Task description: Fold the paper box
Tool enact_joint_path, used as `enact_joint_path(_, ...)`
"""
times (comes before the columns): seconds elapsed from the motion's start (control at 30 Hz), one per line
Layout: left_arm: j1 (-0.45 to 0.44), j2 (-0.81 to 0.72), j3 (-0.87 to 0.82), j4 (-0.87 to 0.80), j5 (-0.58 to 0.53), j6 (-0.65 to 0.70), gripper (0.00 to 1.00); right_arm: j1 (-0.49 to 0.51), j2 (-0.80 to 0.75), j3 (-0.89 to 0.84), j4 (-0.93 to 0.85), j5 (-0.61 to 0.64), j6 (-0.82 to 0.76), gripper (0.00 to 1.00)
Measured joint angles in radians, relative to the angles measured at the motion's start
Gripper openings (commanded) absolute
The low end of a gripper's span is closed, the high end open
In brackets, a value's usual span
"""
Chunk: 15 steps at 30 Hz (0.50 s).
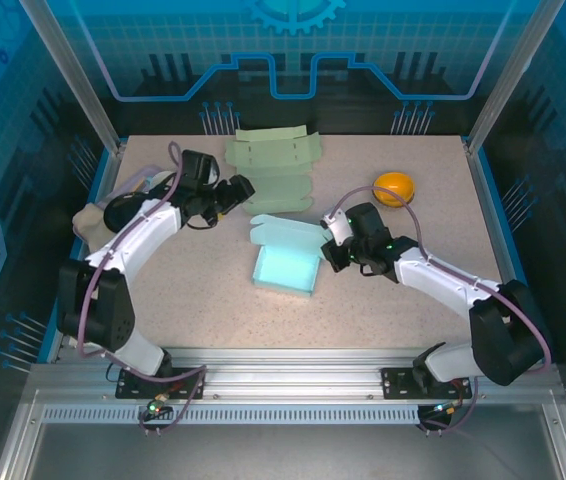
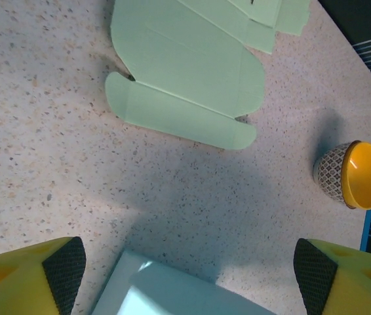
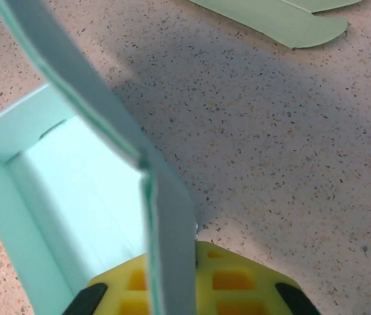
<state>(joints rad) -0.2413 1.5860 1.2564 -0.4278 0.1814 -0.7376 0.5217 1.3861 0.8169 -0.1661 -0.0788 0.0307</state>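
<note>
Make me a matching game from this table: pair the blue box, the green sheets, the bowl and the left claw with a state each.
1 paper box
2 green sheets
3 bowl
4 left gripper

A open, holding nothing
B lying flat at the far edge
C pinched at one wall by the right gripper
D yellow inside, patterned outside

Pairs: 1-C, 2-B, 3-D, 4-A

I work in a robot lab cell: my speckled table (image 1: 213,300) sits inside an aluminium frame (image 1: 293,400), walled by blue panels (image 1: 403,40) printed with circuit lines and a gear (image 1: 296,12).
</note>
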Motion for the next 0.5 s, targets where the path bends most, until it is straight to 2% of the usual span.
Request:
enact_joint_path(0.27,-0.116,0.076,0.036,0.015,0.003,-0.076,0.85,0.009,0.0,0.015,-0.002,0.062,0.0,0.0)
enact_joint_path(0.5,-0.185,0.022,-0.044,0.051,-0.014,-0.193,0.85,0.039,0.002,0.066,-0.014,0.166,0.008,0.0)
